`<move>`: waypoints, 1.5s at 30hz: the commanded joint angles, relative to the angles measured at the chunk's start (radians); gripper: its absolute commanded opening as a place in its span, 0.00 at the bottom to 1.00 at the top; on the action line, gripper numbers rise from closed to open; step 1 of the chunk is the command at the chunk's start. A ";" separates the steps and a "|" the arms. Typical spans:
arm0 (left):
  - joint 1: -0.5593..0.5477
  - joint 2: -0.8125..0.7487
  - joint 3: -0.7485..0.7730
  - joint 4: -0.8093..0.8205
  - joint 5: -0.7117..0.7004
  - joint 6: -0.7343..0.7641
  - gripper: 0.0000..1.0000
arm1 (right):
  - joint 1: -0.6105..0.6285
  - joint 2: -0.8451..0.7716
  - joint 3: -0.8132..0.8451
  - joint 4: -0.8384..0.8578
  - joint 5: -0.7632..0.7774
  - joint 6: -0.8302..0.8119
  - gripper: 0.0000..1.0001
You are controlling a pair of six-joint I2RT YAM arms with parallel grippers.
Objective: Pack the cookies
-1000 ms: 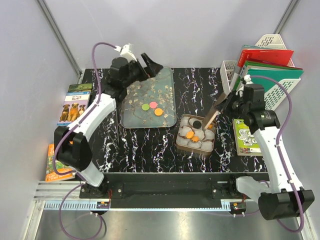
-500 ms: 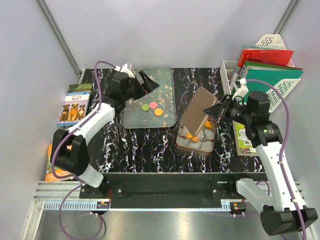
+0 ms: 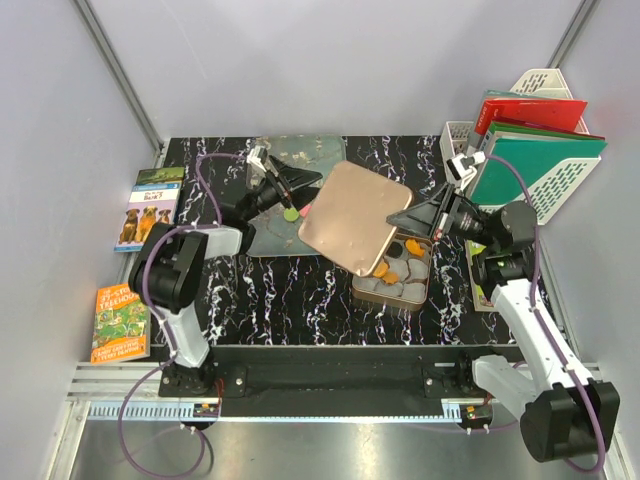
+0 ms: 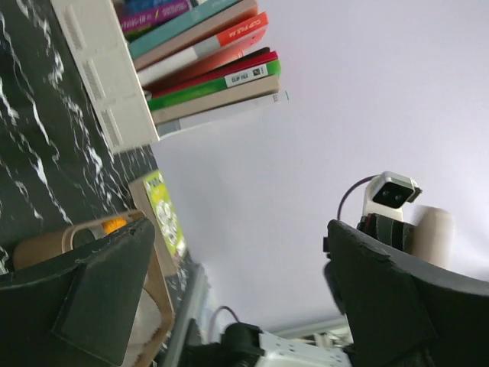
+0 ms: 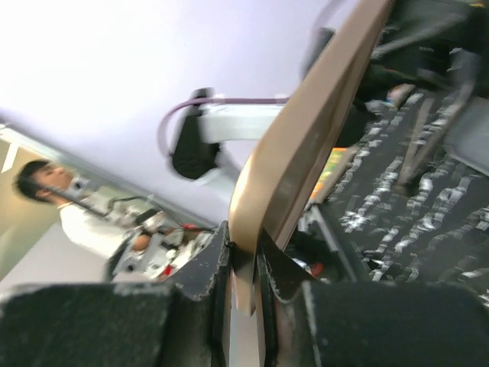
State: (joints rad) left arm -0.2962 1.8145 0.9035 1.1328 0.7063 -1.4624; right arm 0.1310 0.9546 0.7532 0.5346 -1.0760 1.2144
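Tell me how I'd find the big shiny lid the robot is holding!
Look at the middle of the black marble table, where an open tin holds cookies. The lid hangs tilted over the tin's left edge, pinched by the right gripper. It is the only flat, rose-gold square with rounded corners.

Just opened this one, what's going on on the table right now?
The right gripper has its jaws clamped on one edge of a rose-gold lid and holds it tilted in the air, partly over the square tin. The tin contains a few orange cookies and a dark cookie. The left gripper, jaws open and empty, hovers over the tray, where a green cookie is not yet packed.
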 commanded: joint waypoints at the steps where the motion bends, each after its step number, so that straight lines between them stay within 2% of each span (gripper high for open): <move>1: 0.020 0.031 0.041 0.535 0.127 -0.133 0.99 | 0.001 0.016 0.011 0.477 -0.064 0.284 0.00; 7: 0.045 -0.055 -0.003 0.533 0.123 -0.023 0.99 | 0.001 0.033 -0.006 0.489 -0.084 0.301 0.00; 12: 0.064 -0.124 -0.009 0.533 0.194 -0.018 0.99 | -0.011 0.053 -0.057 0.469 -0.078 0.264 0.00; 19: 0.068 -0.240 -0.060 0.486 0.199 0.005 0.91 | -0.010 0.088 -0.040 0.456 -0.071 0.252 0.00; 23: 0.032 -0.279 -0.071 0.469 0.219 0.010 0.88 | -0.010 0.121 -0.031 0.473 -0.065 0.263 0.00; 30: -0.056 -0.294 -0.084 0.438 0.260 0.033 0.79 | -0.010 0.167 -0.020 0.605 -0.062 0.352 0.00; 34: -0.069 -0.288 -0.109 0.453 0.265 0.028 0.67 | -0.011 0.165 -0.020 0.605 -0.062 0.352 0.00; 35: -0.072 -0.288 -0.113 0.456 0.266 0.025 0.60 | -0.010 0.165 -0.020 0.605 -0.062 0.352 0.00; 38: -0.073 -0.287 -0.124 0.475 0.277 0.013 0.49 | -0.010 0.167 -0.022 0.604 -0.061 0.352 0.00; 39: -0.073 -0.288 -0.129 0.479 0.278 0.010 0.40 | -0.010 0.167 -0.022 0.604 -0.062 0.352 0.00; 42: -0.075 -0.287 -0.130 0.490 0.283 -0.001 0.23 | -0.010 0.165 -0.022 0.601 -0.061 0.349 0.00; 43: -0.073 -0.285 -0.129 0.493 0.285 -0.004 0.20 | -0.010 0.167 -0.022 0.599 -0.062 0.349 0.00; 45: -0.075 -0.281 -0.121 0.496 0.285 -0.013 0.14 | -0.010 0.159 -0.018 0.581 -0.065 0.338 0.11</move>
State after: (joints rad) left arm -0.3664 1.5455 0.7765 1.2881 0.9554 -1.5131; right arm 0.1162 1.1328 0.6914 1.0733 -1.1549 1.5410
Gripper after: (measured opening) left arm 0.227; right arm 0.179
